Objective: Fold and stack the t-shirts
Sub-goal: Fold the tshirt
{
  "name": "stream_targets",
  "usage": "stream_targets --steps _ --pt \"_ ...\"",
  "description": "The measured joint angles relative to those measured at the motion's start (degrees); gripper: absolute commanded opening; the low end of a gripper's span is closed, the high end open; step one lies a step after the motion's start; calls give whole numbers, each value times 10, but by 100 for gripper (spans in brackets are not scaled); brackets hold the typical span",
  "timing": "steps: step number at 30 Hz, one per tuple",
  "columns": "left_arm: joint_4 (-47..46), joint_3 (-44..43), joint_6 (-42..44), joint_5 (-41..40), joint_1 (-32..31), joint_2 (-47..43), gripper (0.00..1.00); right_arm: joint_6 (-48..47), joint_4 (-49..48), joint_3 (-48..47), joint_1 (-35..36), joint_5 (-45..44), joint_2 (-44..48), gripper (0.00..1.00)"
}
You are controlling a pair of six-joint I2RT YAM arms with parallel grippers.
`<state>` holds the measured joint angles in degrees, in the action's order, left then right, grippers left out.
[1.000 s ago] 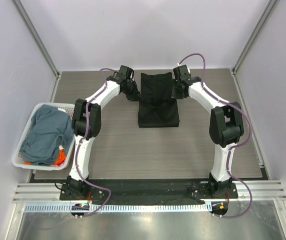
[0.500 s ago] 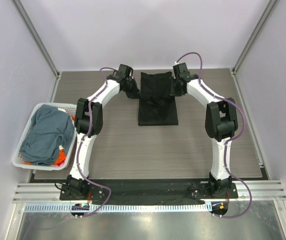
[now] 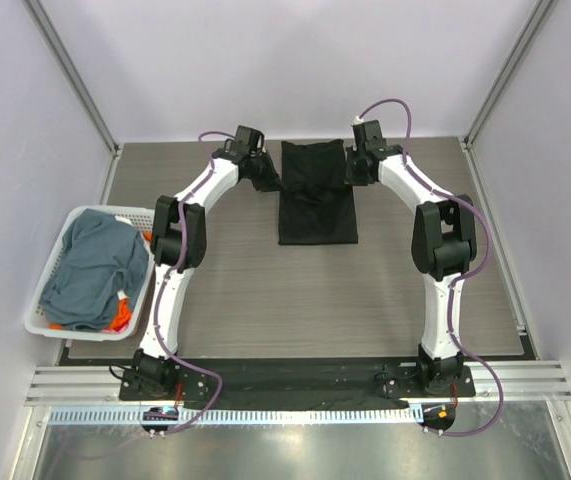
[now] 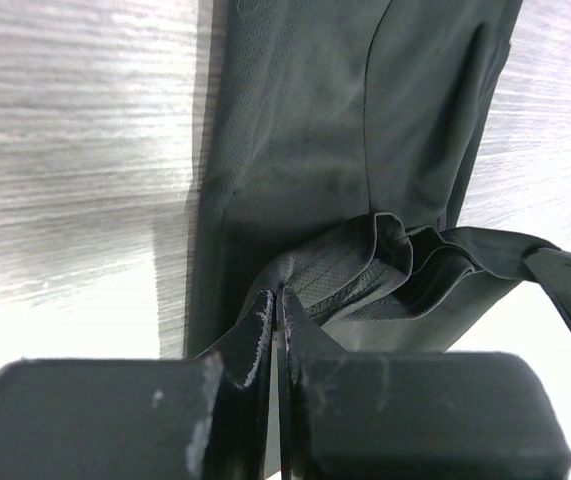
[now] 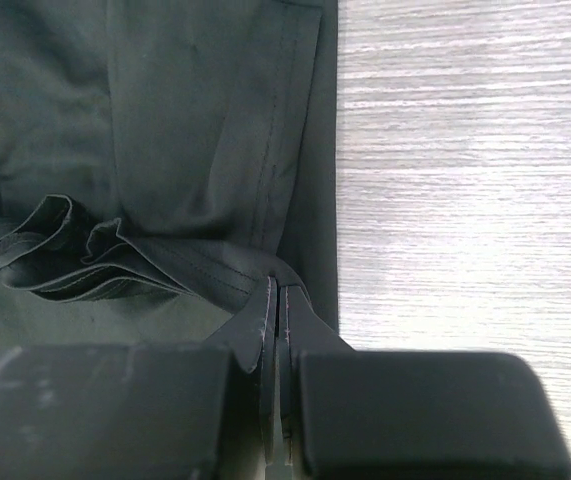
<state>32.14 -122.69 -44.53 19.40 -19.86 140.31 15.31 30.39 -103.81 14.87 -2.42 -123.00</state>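
At the far middle of the table (image 3: 265,290), our left gripper (image 4: 276,300) has its fingers pressed tight on a pinch of the black t-shirt (image 3: 317,200). Our right gripper (image 5: 274,290) is clamped the same way on the opposite side edge. Between the two grips a loose layer of cloth bunches and sags, while the rest of the shirt lies flat as a narrow lengthwise strip. We judge that we are partway through a fold, carrying one layer over the body of the shirt.

To do it well, we should move both wrists at the same height and pace, so the crease stays square across the strip. A little outward tension between the grips would take out the sag. We should lay the carried edge onto the matching edge and let go only once the cloth rests flat.

Well apart, at the left edge, the white basket (image 3: 40,325) holds a blue-grey shirt (image 3: 90,270) over an orange shirt (image 3: 118,320), both not yet folded.
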Motion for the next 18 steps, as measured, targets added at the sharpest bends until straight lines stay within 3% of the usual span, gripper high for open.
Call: stream_targets --steps 4,7,10,13,18 --pt "-11 0 -1 0 2 0 6 0 -7 0 -1 2 0 1" --pt "-17 -1 -3 0 4 0 11 0 -9 -6 -3 3 -4 10" --pt "-21 -3 -3 3 7 0 27 -2 -13 -25 -5 3 -20 15" --pt "-28 -16 -4 17 15 9 27 -2 -15 -43 -8 2 -38 27" --pt "-24 -51 15 53 37 29 27 -4 -14 -58 -18 0 -49 39"
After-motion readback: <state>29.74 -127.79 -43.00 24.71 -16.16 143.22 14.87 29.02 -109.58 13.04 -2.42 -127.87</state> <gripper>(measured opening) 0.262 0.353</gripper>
